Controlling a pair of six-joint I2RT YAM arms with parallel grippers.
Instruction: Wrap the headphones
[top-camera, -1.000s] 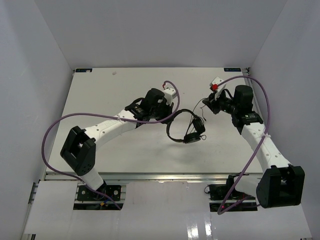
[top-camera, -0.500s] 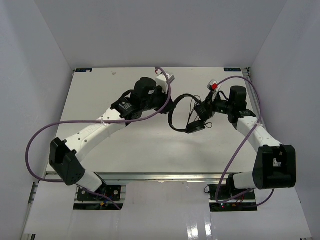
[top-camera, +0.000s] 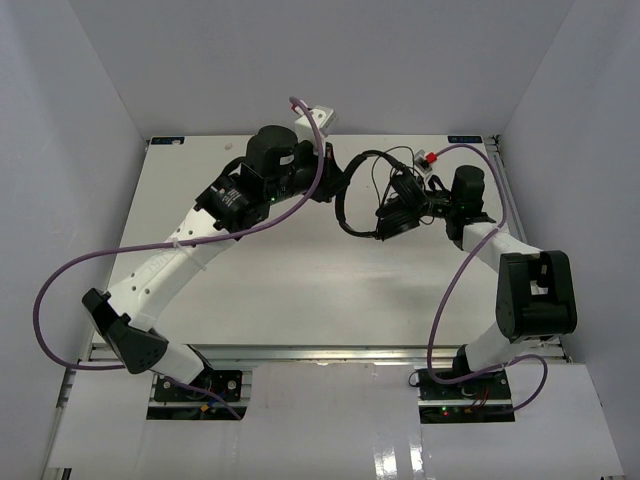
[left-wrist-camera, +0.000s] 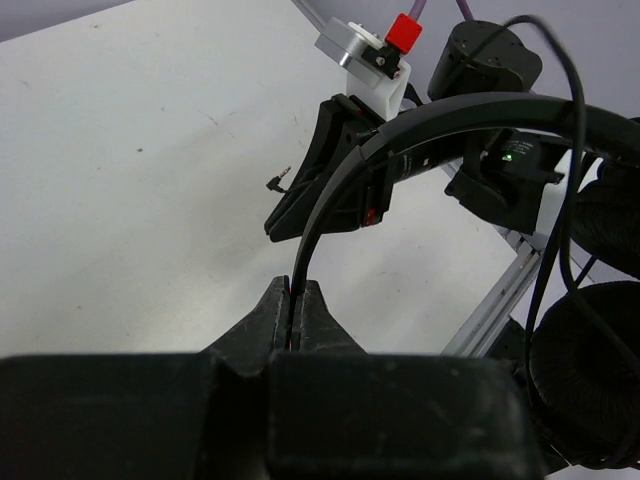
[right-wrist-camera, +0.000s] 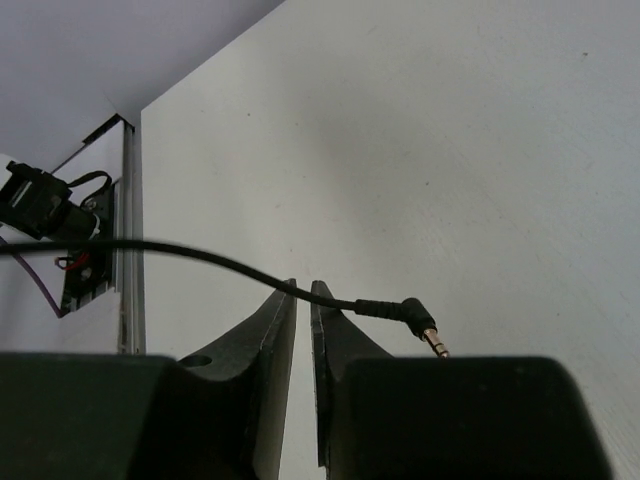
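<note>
The black headphones (top-camera: 392, 222) hang in the air over the far middle of the white table (top-camera: 300, 290). My left gripper (top-camera: 335, 188) is shut on the thin headband (left-wrist-camera: 400, 135), pinched between its jaws (left-wrist-camera: 297, 292). The two padded earcups (left-wrist-camera: 590, 385) hang at the right of the left wrist view. My right gripper (top-camera: 412, 200) is just right of the earcups, slightly open, with the thin black cord (right-wrist-camera: 200, 258) lying across its jaws close to its plug (right-wrist-camera: 425, 335), which sticks out past the fingertips. The cord loops loosely around the earcups.
Purple robot cables (top-camera: 60, 290) arc off both arms. The back wall and the table's far edge (top-camera: 320, 137) are close behind both grippers. The right side rail (left-wrist-camera: 500, 295) runs under the right arm.
</note>
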